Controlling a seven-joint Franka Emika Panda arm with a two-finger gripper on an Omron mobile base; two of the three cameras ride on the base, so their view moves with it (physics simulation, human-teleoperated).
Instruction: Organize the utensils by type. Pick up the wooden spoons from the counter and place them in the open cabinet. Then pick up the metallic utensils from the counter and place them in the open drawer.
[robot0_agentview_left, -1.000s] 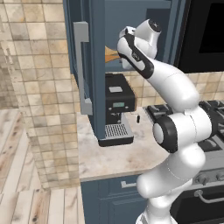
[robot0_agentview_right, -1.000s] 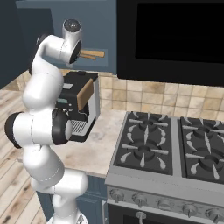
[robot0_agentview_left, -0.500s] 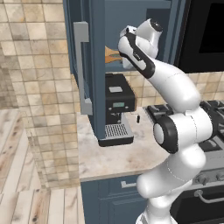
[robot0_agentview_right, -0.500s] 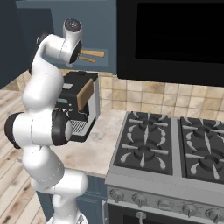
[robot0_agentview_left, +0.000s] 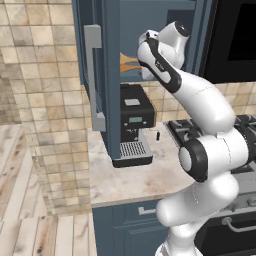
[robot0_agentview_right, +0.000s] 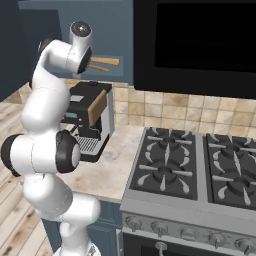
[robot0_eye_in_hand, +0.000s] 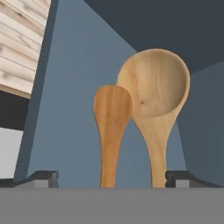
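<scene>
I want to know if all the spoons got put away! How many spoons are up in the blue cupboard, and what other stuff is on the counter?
Wooden spoons in the cabinet: 2, a small one and a big one
Coffee machine on the counter: 1
Stove: 1
Total: 4

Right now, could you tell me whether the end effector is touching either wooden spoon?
Apart: in the hand view the left fingertip stands wide of the two wooden spoons, with blue cabinet floor visible between, and the right one is just beside the big spoon's handle.
</scene>
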